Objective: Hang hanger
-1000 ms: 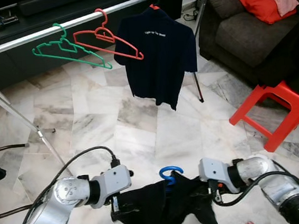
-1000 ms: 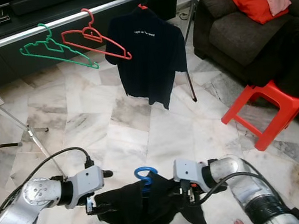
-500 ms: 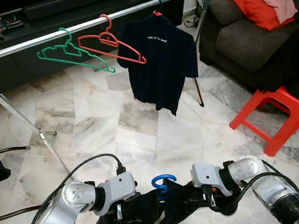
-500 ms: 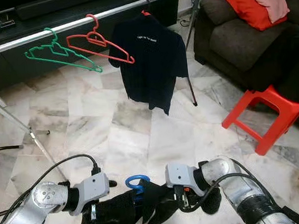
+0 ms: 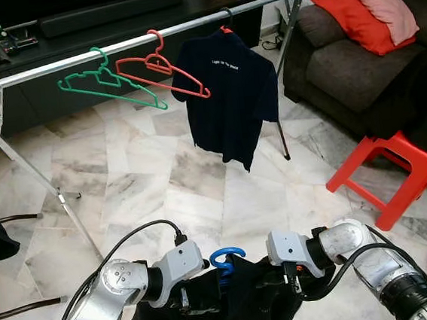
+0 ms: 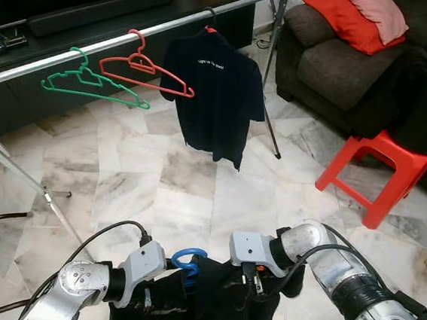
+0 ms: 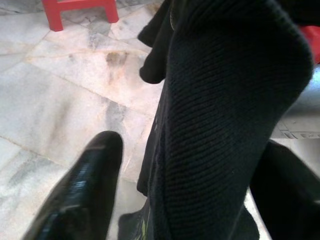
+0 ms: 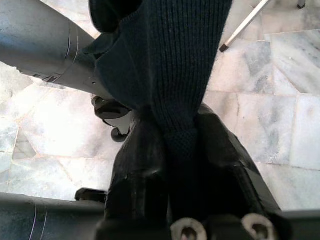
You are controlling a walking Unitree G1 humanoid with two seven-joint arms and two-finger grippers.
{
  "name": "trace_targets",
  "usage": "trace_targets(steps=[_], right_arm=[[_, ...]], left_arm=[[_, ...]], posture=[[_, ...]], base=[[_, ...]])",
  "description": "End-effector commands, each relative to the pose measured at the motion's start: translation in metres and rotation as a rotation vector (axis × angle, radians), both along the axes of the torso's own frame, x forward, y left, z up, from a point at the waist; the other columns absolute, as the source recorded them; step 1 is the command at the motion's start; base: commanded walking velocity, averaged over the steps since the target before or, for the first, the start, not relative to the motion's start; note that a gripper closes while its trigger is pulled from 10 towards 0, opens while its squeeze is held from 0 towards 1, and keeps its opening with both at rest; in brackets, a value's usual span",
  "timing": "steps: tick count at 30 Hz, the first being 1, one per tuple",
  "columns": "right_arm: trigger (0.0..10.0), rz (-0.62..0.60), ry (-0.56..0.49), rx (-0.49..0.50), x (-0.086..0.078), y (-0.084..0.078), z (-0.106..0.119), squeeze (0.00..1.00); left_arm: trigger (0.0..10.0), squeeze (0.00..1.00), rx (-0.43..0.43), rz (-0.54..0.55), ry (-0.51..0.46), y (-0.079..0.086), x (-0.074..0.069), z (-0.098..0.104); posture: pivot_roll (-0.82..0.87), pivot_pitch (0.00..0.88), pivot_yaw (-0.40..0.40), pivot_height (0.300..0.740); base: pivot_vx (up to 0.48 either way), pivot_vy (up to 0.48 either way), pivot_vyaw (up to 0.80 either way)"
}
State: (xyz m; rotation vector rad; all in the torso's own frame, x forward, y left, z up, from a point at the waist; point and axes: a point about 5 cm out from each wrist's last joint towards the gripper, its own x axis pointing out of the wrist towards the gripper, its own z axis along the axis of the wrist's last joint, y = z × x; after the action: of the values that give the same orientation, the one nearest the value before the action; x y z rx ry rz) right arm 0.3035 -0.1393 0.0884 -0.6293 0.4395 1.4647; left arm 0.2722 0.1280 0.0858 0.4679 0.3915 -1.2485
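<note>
Near you, low in the scene, both arms hold a dark knitted garment on a blue hanger, whose hook pokes up between the two wrists. Your right hand is closed tight on a fold of the knit, a finger pressed on each side. Your left hand has the fabric draped between its fingers; one black finger stands apart from the cloth, so the hand looks partly open, though you cannot tell for certain. Farther off, a silver clothes rail carries a green hanger, a red hanger and a navy polo shirt. A red stool stands on the marble floor at right, near a dark sofa.
</note>
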Motion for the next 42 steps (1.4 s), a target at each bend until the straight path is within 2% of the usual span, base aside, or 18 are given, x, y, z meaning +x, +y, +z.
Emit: trace_targets(steps=[1, 2, 6, 15, 36, 40, 42], right_arm=[[0.0, 0.022, -0.024, 0.035, 0.000, 0.006, 0.007, 0.00], [0.0, 0.023, -0.024, 0.036, 0.001, 0.006, 0.007, 0.00], [0.0, 0.017, -0.026, 0.039, 0.001, 0.006, 0.007, 0.00], [0.0, 0.002, -0.025, 0.065, -0.001, 0.011, 0.005, 0.00], [0.0, -0.031, -0.032, 0.079, 0.000, 0.010, 0.006, 0.00], [0.0, -0.052, -0.037, 0.075, 0.000, 0.006, 0.005, 0.00], [0.0, -0.071, -0.038, 0.090, 0.001, 0.005, 0.007, 0.00]], left_arm=[[0.6, 0.00, -0.016, 0.005, 0.023, 0.000, -0.001, -0.001], [0.2, 0.00, -0.031, 0.002, 0.030, -0.002, -0.001, 0.000], [0.0, 0.00, -0.061, 0.005, 0.040, -0.004, -0.001, 0.002], [0.0, 0.00, -0.070, 0.002, 0.052, -0.005, -0.003, 0.002], [0.0, 0.00, -0.084, 0.021, 0.053, -0.006, -0.002, 0.006], [0.0, 0.00, -0.097, 0.046, 0.042, -0.006, 0.000, 0.007], [0.0, 0.00, -0.137, 0.076, 0.025, -0.007, 0.004, 0.012]], posture=[[-0.02, 0.153, -0.031, 0.740], [-0.02, 0.156, -0.031, 0.740], [-0.02, 0.166, -0.030, 0.740], [-0.02, 0.181, -0.031, 0.740], [-0.02, 0.205, -0.033, 0.740], [-0.02, 0.209, -0.035, 0.740], [-0.02, 0.215, -0.035, 0.740]], base=[[0.000, 0.000, 0.00], [0.000, 0.000, 0.00], [0.000, 0.000, 0.00], [0.000, 0.000, 0.00], [0.000, 0.000, 0.00], [0.000, 0.000, 0.00], [0.000, 0.000, 0.00]])
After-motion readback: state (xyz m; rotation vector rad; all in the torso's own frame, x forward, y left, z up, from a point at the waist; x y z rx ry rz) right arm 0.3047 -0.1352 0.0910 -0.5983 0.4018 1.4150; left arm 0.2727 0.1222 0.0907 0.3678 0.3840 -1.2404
